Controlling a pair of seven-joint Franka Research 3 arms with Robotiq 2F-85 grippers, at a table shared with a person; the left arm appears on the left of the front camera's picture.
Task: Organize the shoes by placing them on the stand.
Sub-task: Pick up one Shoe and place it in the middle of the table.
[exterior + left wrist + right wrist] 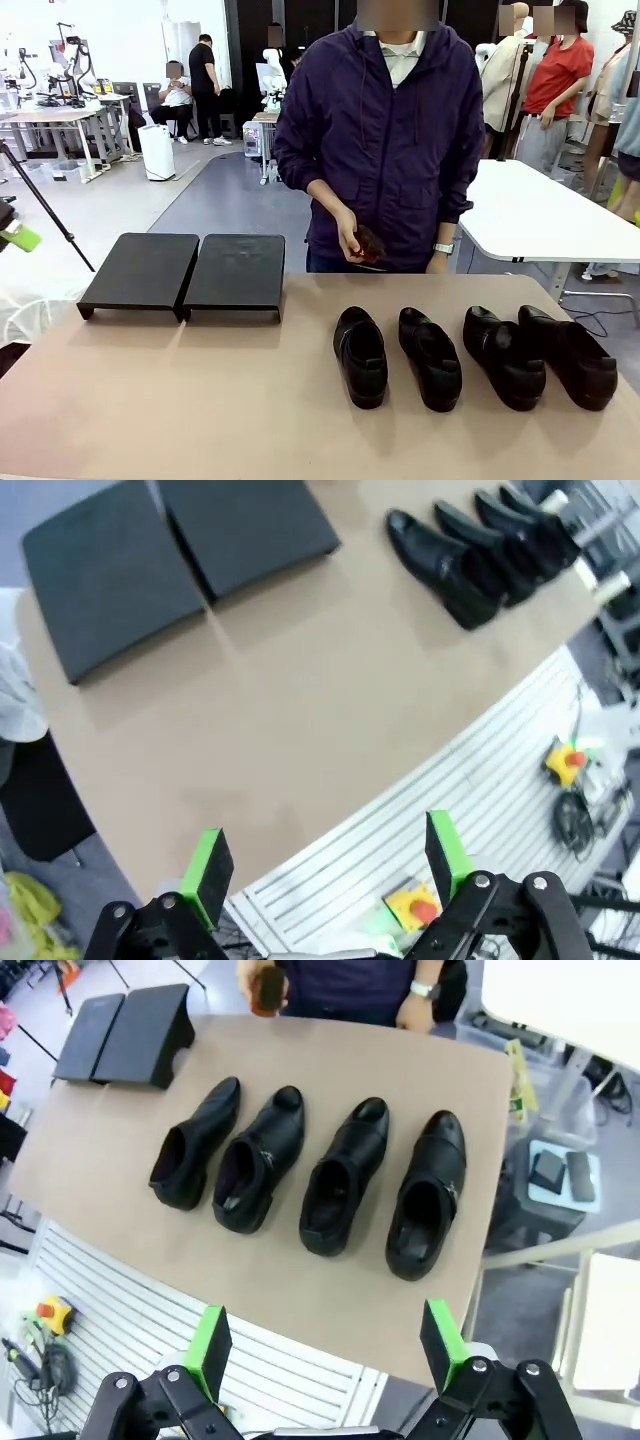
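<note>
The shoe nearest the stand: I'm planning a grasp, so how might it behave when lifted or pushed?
The shoe nearest the stand looks glossy, so a grip may slip on its upper. Its open collar probably flexes if squeezed; the sole likely stays stiff. It rests flat on the table, so a push should slide, not roll, it.

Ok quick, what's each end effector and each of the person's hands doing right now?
Left end effector: open, empty.
Right end effector: open, empty.
Person's right hand: holding a small reddish-brown object.
Person's left hand: nothing visibly held.
</note>
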